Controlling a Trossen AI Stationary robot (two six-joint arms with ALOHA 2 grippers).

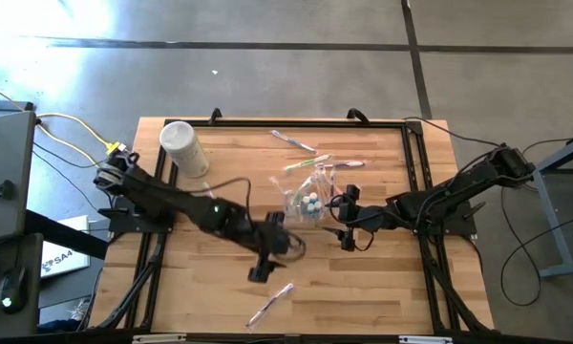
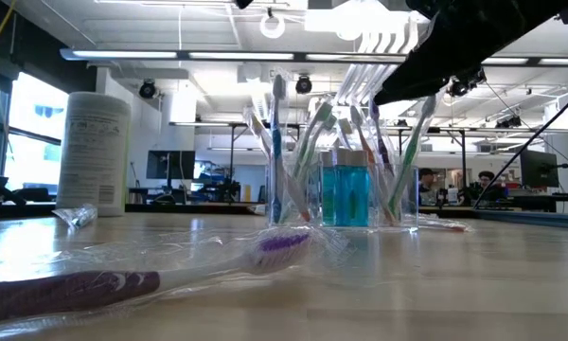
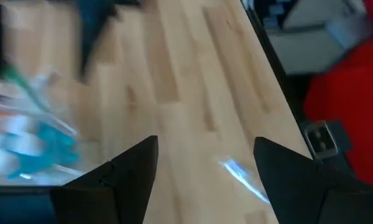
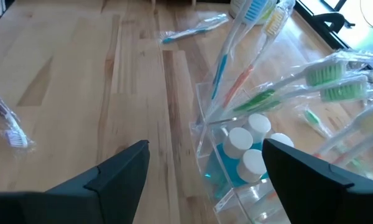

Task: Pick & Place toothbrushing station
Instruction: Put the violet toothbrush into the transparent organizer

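The toothbrushing station (image 1: 310, 198) is a clear boxy holder with several wrapped toothbrushes and small blue bottles with white caps. It stands on its base at the table's middle, and the low view shows it upright (image 2: 346, 180). My right gripper (image 1: 345, 218) stands open just right of it; in the right wrist view (image 4: 205, 168) the station (image 4: 239, 155) lies ahead of the gap between the fingers, apart from them. My left gripper (image 1: 273, 256) hangs open above the table, near-left of the station, holding nothing (image 3: 205, 168). The station (image 3: 31, 143) shows blurred off to one side.
A white cylindrical tub (image 1: 183, 148) stands at the far left. Loose wrapped toothbrushes lie at the far edge (image 1: 294, 141), right of the station's far side (image 1: 349, 164) and near the front edge (image 1: 270, 304). A purple wrapped toothbrush (image 2: 123, 279) lies before the low camera.
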